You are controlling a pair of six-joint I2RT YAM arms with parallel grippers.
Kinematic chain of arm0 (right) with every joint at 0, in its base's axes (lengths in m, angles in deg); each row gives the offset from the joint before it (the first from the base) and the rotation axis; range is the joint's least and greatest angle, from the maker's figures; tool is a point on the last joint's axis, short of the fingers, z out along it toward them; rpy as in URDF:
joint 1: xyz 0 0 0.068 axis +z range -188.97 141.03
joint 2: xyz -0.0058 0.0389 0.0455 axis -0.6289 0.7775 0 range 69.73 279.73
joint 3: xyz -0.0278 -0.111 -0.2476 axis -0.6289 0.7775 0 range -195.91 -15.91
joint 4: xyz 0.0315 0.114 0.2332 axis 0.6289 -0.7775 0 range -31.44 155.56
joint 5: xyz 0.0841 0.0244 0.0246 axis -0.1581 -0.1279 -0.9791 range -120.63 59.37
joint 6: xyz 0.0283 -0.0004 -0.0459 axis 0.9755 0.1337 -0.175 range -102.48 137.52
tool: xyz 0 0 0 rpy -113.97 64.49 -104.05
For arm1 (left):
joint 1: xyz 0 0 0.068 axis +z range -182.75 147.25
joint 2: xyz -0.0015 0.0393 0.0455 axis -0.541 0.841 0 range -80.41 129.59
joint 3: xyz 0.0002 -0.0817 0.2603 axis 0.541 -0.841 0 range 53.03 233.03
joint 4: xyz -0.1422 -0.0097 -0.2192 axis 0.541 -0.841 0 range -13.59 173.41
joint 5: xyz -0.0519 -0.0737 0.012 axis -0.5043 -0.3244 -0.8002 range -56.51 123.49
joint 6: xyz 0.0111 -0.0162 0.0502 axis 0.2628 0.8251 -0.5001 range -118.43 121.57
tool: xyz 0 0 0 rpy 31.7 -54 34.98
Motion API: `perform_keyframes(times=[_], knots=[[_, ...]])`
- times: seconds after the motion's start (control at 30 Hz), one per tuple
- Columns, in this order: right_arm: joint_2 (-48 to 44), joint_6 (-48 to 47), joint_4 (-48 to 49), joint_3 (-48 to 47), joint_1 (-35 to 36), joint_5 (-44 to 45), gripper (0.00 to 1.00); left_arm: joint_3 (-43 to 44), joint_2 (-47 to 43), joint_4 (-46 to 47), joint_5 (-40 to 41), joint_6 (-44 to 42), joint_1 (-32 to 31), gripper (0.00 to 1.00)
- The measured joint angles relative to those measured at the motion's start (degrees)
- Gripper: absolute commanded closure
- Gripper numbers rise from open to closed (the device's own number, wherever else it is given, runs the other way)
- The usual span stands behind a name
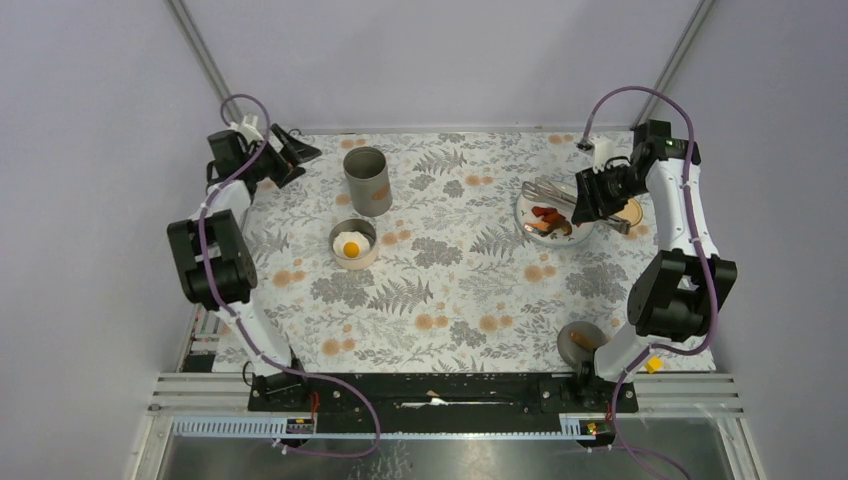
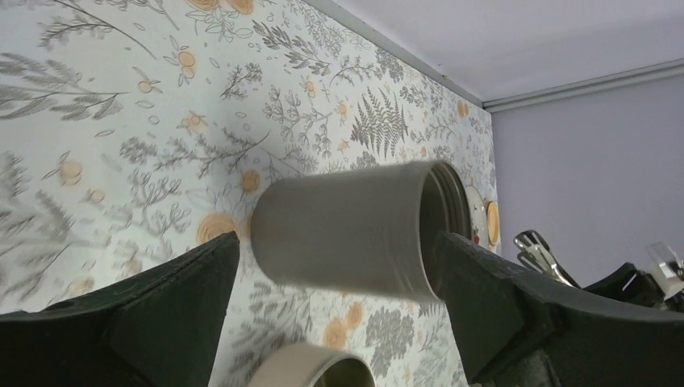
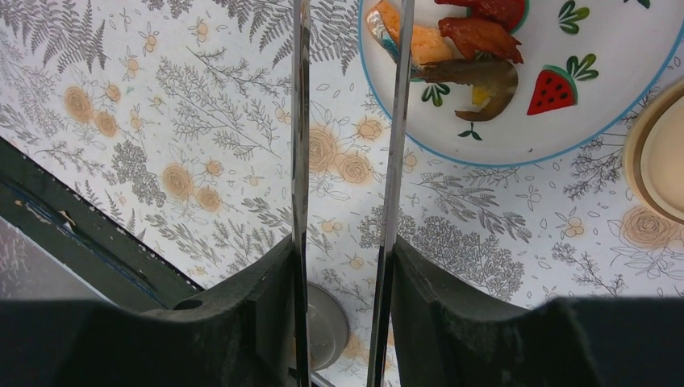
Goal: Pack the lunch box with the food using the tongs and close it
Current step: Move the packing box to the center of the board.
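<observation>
My right gripper (image 3: 343, 266) (image 1: 588, 198) is shut on the tongs (image 3: 300, 121), one finger pressed on each silver arm. The arms stand apart and run up to the white plate (image 3: 597, 121) (image 1: 527, 205); one crosses an orange piece (image 3: 421, 47) of the food. Red pieces (image 3: 482, 34) and a brown piece (image 3: 477, 76) lie beside it. A fried egg (image 1: 351, 246) lies in the lunch box's shallow round tier (image 1: 352, 260). The lunch box's tall grey can (image 1: 367, 181) (image 2: 347, 230) stands behind it. My left gripper (image 2: 339, 298) (image 1: 287, 150) is open, left of the can and apart from it.
A grey round lid (image 1: 580, 340) (image 3: 327, 322) lies near the right arm's base. A beige disc (image 1: 630, 212) (image 3: 665, 157) sits right of the plate. Grey walls close the table at the back and sides; the black base rail (image 1: 440, 390) runs along the front.
</observation>
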Motion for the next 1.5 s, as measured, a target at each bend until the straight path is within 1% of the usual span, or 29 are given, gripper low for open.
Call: perform_keyframes(times=[0.1, 0.23, 0.33, 0.57, 0.77, 0.9, 0.97, 1.03, 1.17, 1.27, 1.5], knots=[[0.11, -0.79, 0.02, 0.0, -0.79, 0.42, 0.51, 4.46, 7.43, 3.13, 0.2, 3.67, -2.78, 0.01], [0.22, -1.92, 0.02, -0.02, -2.01, 1.36, 0.51, 9.33, 15.21, 7.52, 0.2, 9.07, -7.13, 0.01], [0.48, -2.91, 0.02, 0.0, -3.1, 2.29, 0.51, 10.19, 18.88, 12.15, -0.33, 14.08, -9.9, 0.01], [1.51, -4.52, 0.02, -0.02, -4.37, 3.02, 0.51, 8.98, 20.85, 20.13, -2.4, 22.75, -14.51, 0.01], [2.78, -5.86, 0.02, -0.04, -4.7, 3.82, 0.51, 3.04, 20.39, 28.26, -5.01, 29.51, -19.08, 0.01], [3.85, -6.93, 0.04, -0.59, -4.87, 4.52, 0.5, 0.0, 18.69, 29.24, -6.23, 30.64, -21.59, 0.01], [4.5, -7.56, 0.02, -1.36, -4.87, 5.2, 0.5, -0.2, 17.92, 27.1, -6.69, 29.35, -22.71, 0.01], [5.09, -8.31, 0.0, -2.36, -4.87, 5.9, 0.5, 0.04, 16.65, 23.06, -6.73, 26.08, -23.5, 0.01], [6.12, -10.43, -0.02, -4.94, -4.87, 7.72, 0.5, 3.28, 14.12, 11.28, -6.01, 15.8, -23.61, 0.01], [6.67, -13.4, -0.04, -6.34, -4.85, 8.98, 0.5, 5.29, 11.1, 4.07, -5.51, 8.96, -21.66, 0.01], [10.12, -23.02, -3.21, -10.67, -4.57, 10.93, 0.5, 8.59, 4.46, -6.6, -5.51, -0.04, -13.53, 0.01]])
